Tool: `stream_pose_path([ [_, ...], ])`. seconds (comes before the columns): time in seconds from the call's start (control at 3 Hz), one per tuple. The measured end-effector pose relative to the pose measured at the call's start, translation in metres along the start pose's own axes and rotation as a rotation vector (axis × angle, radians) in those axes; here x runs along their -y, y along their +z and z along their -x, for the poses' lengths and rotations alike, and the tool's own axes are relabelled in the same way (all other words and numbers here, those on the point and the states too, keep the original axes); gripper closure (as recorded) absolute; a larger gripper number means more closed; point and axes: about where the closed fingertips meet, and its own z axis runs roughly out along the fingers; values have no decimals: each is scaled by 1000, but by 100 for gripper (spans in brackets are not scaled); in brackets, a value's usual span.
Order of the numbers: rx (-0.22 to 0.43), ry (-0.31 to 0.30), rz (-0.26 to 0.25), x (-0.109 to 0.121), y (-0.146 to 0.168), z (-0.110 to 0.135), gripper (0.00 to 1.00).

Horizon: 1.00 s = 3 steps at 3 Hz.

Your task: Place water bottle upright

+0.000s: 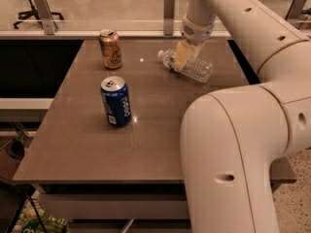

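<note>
Camera view: a clear, ribbed plastic water bottle (199, 70) lies on its side at the far right of a brown table (160, 135), its white cap (162, 56) pointing left. The gripper (182, 57) hangs down across the bottle's middle, hiding the label; whether it is clamped on the bottle cannot be told. 2 cans stand upright well to the left: a blue can (116, 101) with sideways white lettering that reads Pepsi, and behind it a gold can (111, 49) whose print is unreadable.
</note>
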Motion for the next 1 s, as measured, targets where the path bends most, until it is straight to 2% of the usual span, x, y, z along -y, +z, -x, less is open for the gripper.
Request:
stream_pose_path([
  [0.33,14,1,2,1,-2,-2,100],
  [1.0,145,46,-7,15,-40,-37,100],
])
